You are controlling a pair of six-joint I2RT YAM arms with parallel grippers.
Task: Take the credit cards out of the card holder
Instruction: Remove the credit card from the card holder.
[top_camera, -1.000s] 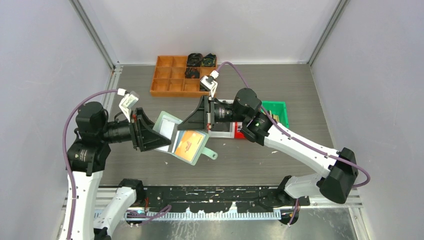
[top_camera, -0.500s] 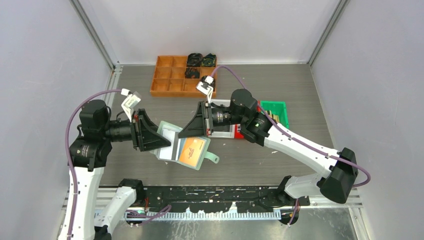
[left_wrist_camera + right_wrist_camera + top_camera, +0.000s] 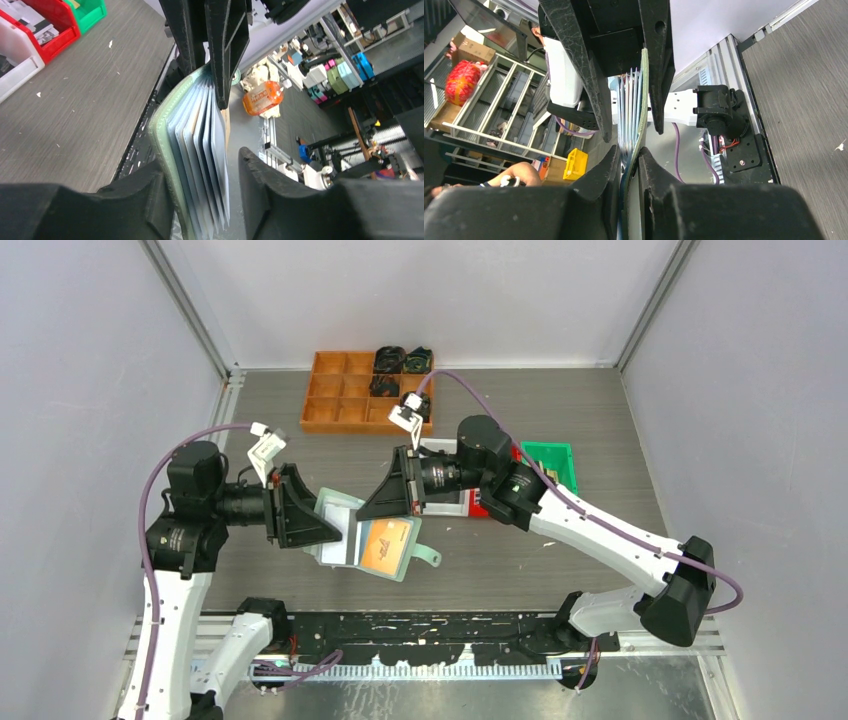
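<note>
The right gripper (image 3: 629, 152) is pinched narrow on one flap of the small, soft, pale sage-green bifold card holder (image 3: 402, 564). In its own wrist view the green cover's edge runs straight between the two black fingers. The left gripper (image 3: 202, 165) stands noticeably wider. It straddles the opposite side of the holder, with one finger against the green cover. A sliver of gap shows between the outermost card and the other finger, so it brackets the stack rather than clamps it.

The holder hangs open between the two grippers over the near middle of the grey wood-grain table (image 3: 590, 410), raised off the surface. Its little tab (image 3: 428, 556) points toward the right arm's side.

A flat orange plastic credit card (image 3: 384, 540) faces up in the flap nearer the right gripper. A whitish panel lies beside it toward the left gripper (card or pocket, I cannot tell from above). From the left wrist, several thin grey and whitish cards (image 3: 200, 145) fan out edge-on from the green cover, all seated in the holder.

At the far side of the table sits an orange compartmented tray (image 3: 340, 405) with black coiled items (image 3: 395, 360) in its right-hand cells. A white bin (image 3: 15, 55), a red bin (image 3: 50, 25) and a green bin (image 3: 87, 10) stand in a row on the right arm's side.
</note>
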